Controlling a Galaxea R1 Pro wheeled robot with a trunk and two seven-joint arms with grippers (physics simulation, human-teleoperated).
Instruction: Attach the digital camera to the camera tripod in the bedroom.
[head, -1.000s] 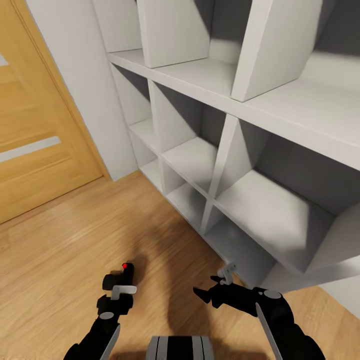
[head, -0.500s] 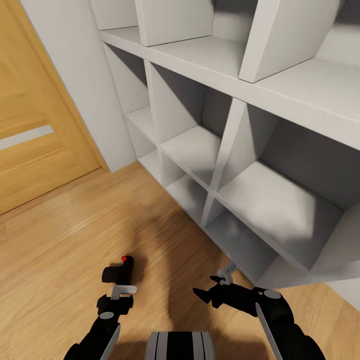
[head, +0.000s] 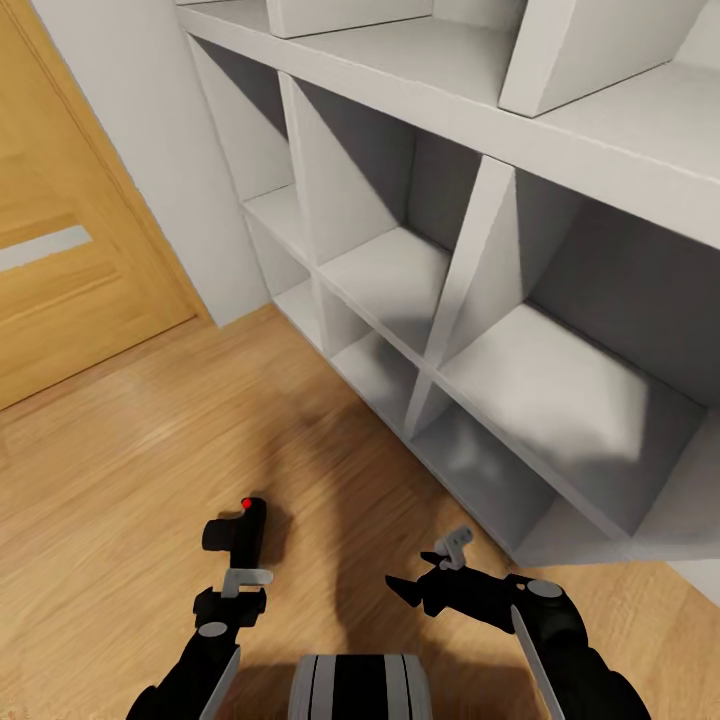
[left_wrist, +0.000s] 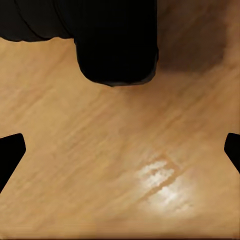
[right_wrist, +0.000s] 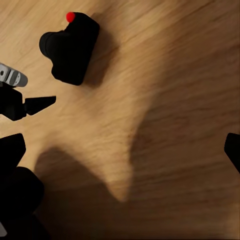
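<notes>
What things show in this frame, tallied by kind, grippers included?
Digital camera: 1, black, lying on the wood floor
Grippers: 2, left gripper and right gripper
White cube shelf unit: 1
Wooden door: 1
Total: 5

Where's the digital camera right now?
In the head view the digital camera lies on the wood floor, just ahead of the left gripper, left of the white cube shelves. The right wrist view also catches it.
</notes>
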